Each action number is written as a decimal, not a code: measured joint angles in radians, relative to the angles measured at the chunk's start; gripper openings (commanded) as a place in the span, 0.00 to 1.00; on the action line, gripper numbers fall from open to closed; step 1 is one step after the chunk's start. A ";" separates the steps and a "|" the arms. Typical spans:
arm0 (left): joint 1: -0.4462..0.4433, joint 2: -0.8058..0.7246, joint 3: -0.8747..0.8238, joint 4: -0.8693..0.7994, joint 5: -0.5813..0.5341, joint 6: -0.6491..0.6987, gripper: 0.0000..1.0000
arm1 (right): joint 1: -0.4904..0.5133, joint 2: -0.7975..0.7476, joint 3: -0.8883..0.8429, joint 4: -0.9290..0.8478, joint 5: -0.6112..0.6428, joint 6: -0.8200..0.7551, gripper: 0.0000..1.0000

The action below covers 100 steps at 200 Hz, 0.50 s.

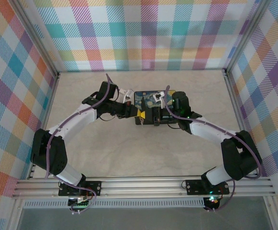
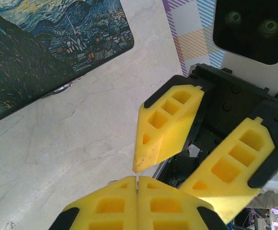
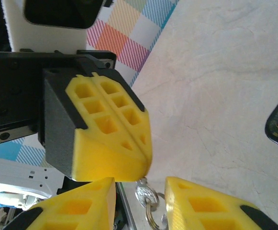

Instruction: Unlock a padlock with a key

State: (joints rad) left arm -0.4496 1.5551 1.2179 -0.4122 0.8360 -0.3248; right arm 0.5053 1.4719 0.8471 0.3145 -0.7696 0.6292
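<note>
right wrist view: my left gripper [image 3: 146, 165] pinches shut on the key [image 3: 145, 195]; right gripper [image 3: 139, 186] gapes around it, gripping nothing. probably a key handover; next needs careful closing.

Robot lab cell, plaid-cloth walls [image 1: 153, 33], aluminium frame rails [image 1: 143, 184], marble-look tabletop [image 1: 143, 153]

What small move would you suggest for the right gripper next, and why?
Probably close the right gripper gently. It stands open on either side of the small silvery key, whose ringed head sticks out of the shut left gripper, so closing should take hold of it.
</note>
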 measured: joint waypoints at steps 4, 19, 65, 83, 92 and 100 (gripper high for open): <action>0.000 0.000 0.000 0.000 0.000 0.000 0.00 | 0.000 0.000 -0.003 0.000 0.003 0.001 0.34; 0.000 0.000 0.000 0.000 0.000 0.000 0.00 | 0.000 0.002 -0.012 0.002 0.012 0.004 0.35; 0.000 0.000 0.000 0.000 0.000 -0.001 0.00 | 0.000 0.008 -0.021 0.019 0.021 0.022 0.32; 0.000 0.000 0.000 0.002 0.000 -0.005 0.00 | 0.000 0.015 -0.023 0.058 0.013 0.043 0.30; 0.000 0.000 0.000 0.004 0.000 -0.008 0.00 | 0.000 0.020 -0.024 0.077 0.006 0.056 0.29; 0.000 0.000 0.000 0.009 0.000 -0.012 0.00 | 0.000 0.026 -0.024 0.097 -0.002 0.070 0.29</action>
State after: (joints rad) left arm -0.4492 1.5551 1.2179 -0.4034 0.8360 -0.3370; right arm 0.5053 1.4982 0.8234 0.4118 -0.7715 0.6994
